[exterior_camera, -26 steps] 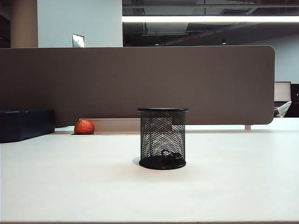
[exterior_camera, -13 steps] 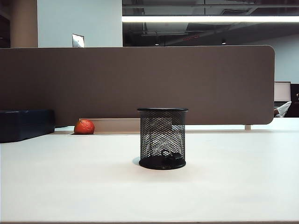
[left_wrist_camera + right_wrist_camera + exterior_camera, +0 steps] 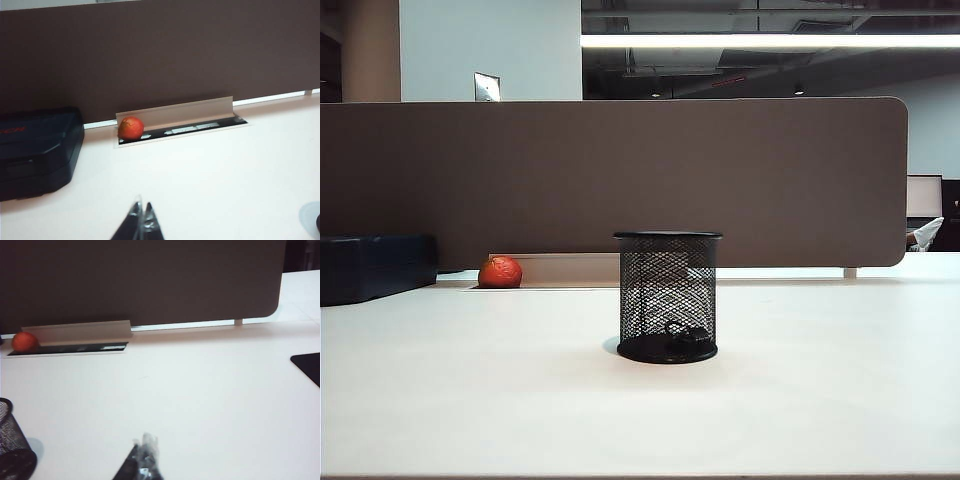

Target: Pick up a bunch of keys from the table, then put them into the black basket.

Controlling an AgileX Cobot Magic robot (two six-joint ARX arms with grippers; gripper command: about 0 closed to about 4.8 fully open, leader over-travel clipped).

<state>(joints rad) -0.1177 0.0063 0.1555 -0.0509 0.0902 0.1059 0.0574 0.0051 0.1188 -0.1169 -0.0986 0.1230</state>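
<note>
Seen from the exterior camera, left to right: a dark blue box (image 3: 375, 266) sits at the far left edge of the table (image 3: 840, 400), well to the left of the black basket (image 3: 668, 296); an orange-red ball (image 3: 500, 272) lies between box and basket, at the foot of the brown partition (image 3: 620, 170); the basket stands upright near the table's middle. Neither arm appears in this view.

The bunch of keys (image 3: 686, 333) lies inside the basket, on its base, visible through the mesh as a small dark cluster. Its long axis cannot be made out through the wire.

Left wrist view: the left gripper (image 3: 142, 225) hangs above bare tabletop with its fingertips pressed together and nothing between them. The ball rests in a cable slot (image 3: 180, 131) ahead of it, the box alongside.

Right wrist view: the right gripper (image 3: 142, 465) has its fingertips pressed together and empty. The basket's rim and mesh show at the frame edge, beside and near this gripper.

Judgement: with the keys lying in the basket and both grippers clear of it, the task reads as complete; no further reach is called for. The right arm is nearer the basket.
</note>
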